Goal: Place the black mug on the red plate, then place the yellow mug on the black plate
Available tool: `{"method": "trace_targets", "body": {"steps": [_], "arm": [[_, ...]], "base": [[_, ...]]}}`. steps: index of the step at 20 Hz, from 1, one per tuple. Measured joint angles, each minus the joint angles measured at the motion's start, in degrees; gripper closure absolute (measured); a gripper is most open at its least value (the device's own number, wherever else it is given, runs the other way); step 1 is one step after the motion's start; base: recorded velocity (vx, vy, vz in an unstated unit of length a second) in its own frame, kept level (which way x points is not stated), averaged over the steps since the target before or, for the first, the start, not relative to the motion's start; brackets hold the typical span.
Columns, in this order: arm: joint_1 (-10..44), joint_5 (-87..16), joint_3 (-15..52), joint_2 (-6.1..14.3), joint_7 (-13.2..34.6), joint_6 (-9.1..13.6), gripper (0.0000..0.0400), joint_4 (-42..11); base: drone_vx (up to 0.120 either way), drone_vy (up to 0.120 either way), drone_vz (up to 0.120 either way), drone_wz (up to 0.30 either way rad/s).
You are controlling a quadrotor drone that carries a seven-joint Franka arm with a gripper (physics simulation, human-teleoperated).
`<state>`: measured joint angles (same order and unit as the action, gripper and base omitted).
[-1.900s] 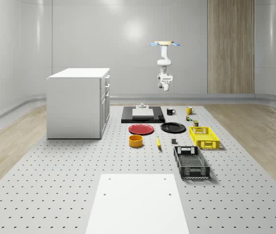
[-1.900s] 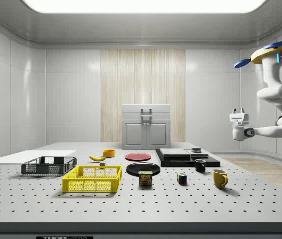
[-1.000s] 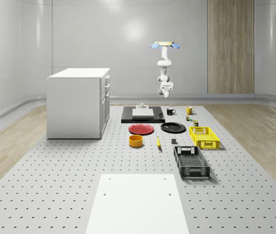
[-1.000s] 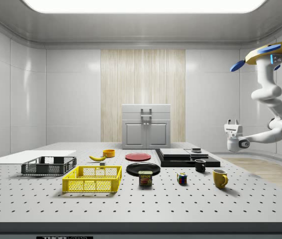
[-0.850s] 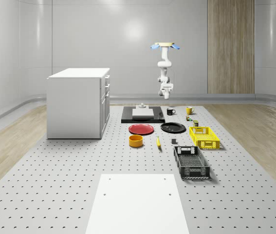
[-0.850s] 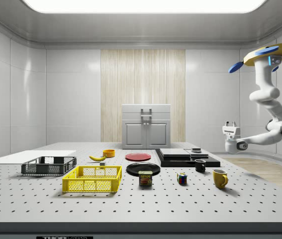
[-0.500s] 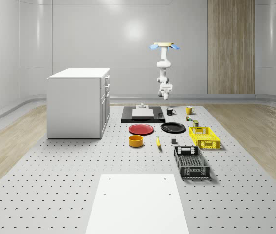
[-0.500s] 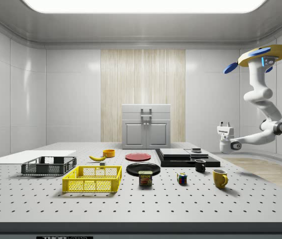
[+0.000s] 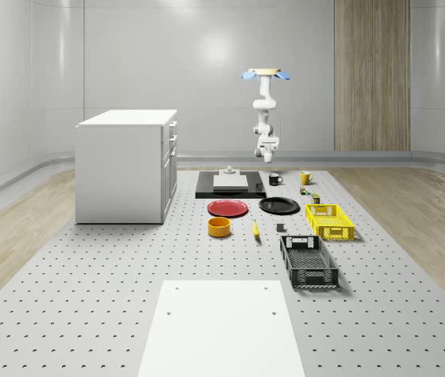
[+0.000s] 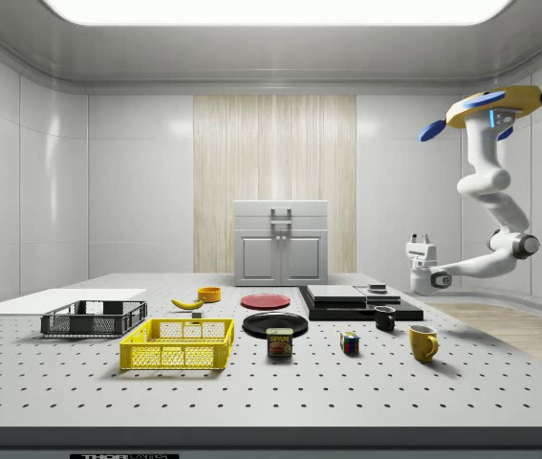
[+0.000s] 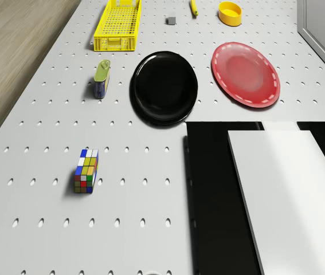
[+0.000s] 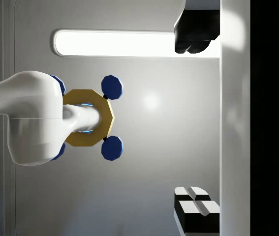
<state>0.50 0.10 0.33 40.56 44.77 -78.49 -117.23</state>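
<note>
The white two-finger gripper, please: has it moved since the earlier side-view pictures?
Yes. The white two-finger gripper has shifted toward the side view's left and lower, nearer the black mug.

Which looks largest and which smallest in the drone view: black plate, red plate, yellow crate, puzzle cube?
1-2. black plate and red plate: they look alike.
3. yellow crate, though it lies farther away.
4. puzzle cube.

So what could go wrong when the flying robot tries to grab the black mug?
The black mug stands right beside the raised black slab, so the end effector, hanging in the air above that end of the table, might bump the slab while coming down. The drone hovers rather than resting, so any wobble could make it miss. The yellow mug stands close enough to be knocked.
</note>
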Motion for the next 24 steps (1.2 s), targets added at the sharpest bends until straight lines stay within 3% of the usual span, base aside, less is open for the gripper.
{"method": "trace_targets", "body": {"steps": [17,24], "arm": [[0.37,-1.48,1.09,0.51,0.17,-0.74,0.0000,-0.51],[1.16,-5.07,3.65,0.77,0.64,-1.08,0.0000,-0.88]], "base": [[0.120,0.000,0.000,0.000],[0.000,0.000,0.000,0.000]]}}
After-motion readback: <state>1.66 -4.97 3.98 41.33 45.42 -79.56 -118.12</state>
